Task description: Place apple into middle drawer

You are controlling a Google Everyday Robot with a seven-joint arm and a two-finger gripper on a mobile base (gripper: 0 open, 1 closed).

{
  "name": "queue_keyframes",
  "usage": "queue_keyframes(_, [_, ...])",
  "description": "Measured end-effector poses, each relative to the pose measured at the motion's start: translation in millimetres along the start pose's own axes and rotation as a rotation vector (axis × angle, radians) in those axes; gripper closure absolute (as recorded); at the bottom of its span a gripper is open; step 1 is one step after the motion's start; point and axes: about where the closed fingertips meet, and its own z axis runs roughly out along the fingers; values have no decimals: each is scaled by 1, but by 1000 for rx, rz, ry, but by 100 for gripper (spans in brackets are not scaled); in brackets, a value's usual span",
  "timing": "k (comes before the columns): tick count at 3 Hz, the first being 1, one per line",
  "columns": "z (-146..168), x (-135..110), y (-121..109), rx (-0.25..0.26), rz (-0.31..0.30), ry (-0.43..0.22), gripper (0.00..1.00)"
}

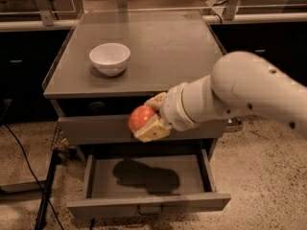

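We see a grey cabinet with a flat worktop (163,47). A big white arm (240,90) reaches in from the right, in front of the cabinet. Low down, the middle drawer (196,176) is pulled wide open, and a dark shadow (146,176) lies on its floor. Above it, the top drawer (96,128) is closed. A white bowl (110,58) sits on the worktop, to the left. The tool (149,120) hangs in front of the top drawer, above the open one. It is clamped on the apple (140,117), which is up in the air over the middle drawer.
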Motion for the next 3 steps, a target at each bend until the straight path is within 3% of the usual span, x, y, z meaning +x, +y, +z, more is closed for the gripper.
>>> queue_keyframes(1, [5, 1, -8, 51, -1, -10, 100])
queue_keyframes(2, [9, 3, -8, 42, -1, -9, 100])
queue_keyframes(3, [29, 31, -4, -12, 22, -1, 100])
